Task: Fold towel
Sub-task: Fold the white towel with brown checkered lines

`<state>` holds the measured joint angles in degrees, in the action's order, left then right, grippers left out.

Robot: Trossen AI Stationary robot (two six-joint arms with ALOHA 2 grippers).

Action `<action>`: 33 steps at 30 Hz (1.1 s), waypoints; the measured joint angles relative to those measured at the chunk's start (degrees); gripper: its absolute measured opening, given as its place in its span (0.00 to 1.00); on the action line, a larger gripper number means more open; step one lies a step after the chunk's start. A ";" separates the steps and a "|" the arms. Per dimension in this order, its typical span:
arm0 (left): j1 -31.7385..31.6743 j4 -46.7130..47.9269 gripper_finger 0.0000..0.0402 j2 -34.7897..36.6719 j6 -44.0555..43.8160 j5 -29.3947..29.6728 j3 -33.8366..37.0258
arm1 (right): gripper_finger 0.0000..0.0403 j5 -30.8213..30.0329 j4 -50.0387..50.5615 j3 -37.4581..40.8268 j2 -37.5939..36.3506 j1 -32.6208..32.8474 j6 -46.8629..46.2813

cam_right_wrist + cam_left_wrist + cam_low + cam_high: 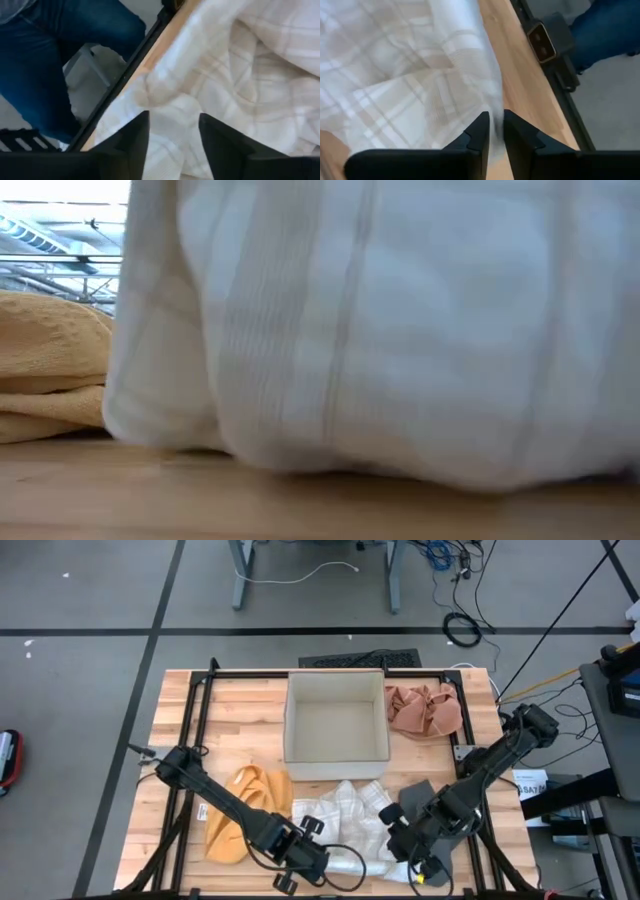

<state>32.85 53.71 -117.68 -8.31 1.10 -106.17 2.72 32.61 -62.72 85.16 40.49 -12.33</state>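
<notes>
Presently I am working the white plaid towel (345, 825), bunched at the table's (235, 705) near edge. My left gripper (492, 131) is opening around a thin hem; my right gripper (172, 131) is spread over cloth. Risk: that hem slipping out.

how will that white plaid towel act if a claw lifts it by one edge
The white plaid towel will probably hang limp: it lies crumpled in soft folds. It looks thin and light, since its edge fits the narrow gap of the left claw. It may drag across the table rather than slide free, and bunch near the orange cloth.
</notes>
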 joint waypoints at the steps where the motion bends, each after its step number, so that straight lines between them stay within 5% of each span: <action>1: 0.04 -0.18 0.18 -0.03 -0.44 0.00 0.00 | 0.43 -0.55 0.06 0.00 -0.01 0.21 -0.74; 7: -0.08 -1.26 0.25 -0.05 -3.17 0.22 0.00 | 0.47 -2.02 0.82 0.00 -0.01 0.64 -2.51; 10: 0.01 -1.14 0.27 -0.05 -3.37 1.26 -0.02 | 0.45 -8.09 4.72 0.00 -0.01 0.56 -3.67; 20: -3.15 2.25 0.27 -0.07 -2.81 16.68 0.27 | 0.39 -15.77 3.64 0.83 0.01 0.55 -5.23; 33: -10.56 -15.32 0.27 -0.21 -1.57 6.48 14.86 | 0.39 -21.22 -19.68 16.23 0.03 -4.29 -4.80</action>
<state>22.29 38.39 -117.89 -9.88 7.59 -91.31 -18.50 12.93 -46.49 85.19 36.19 -17.13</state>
